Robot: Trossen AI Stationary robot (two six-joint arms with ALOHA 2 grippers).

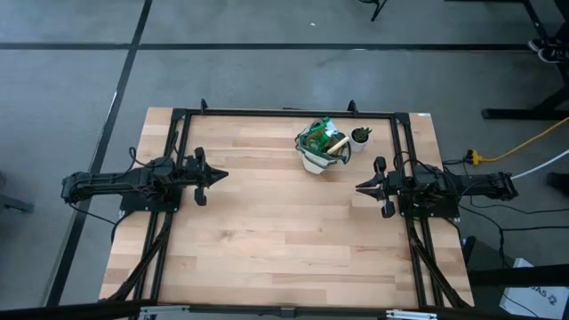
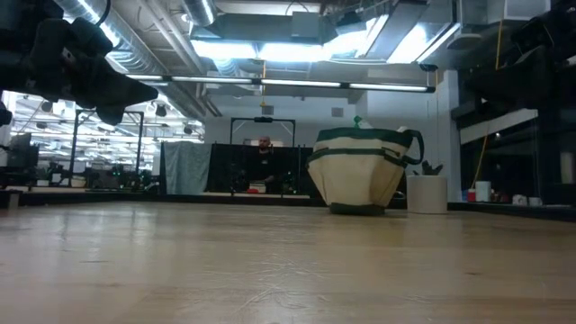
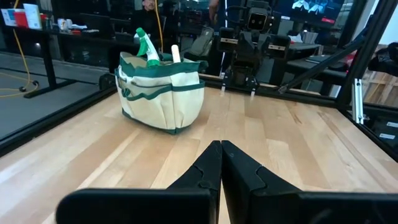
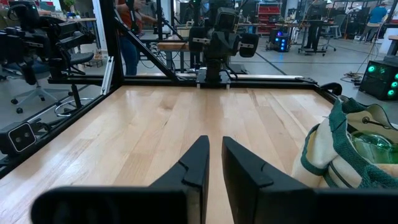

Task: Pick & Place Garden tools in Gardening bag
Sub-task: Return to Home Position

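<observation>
Gardening bag (image 1: pixel 316 151) upright on wooden counter (image 1: pixel 267 231), tools inside, white plant pot (image 1: pixel 360 136) just beside it, left gripper (image 1: pixel 220 175) fingers closed and empty, right gripper (image 1: pixel 363 188) fingers slightly parted, empty, both well apart from bag.

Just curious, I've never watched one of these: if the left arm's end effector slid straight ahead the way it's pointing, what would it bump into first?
Probably nothing on the table. The left end effector points across bare wood toward the right end effector; that arm looks like the first thing in line. The gardening bag seems to sit off to one side, though depth is hard to judge.
</observation>
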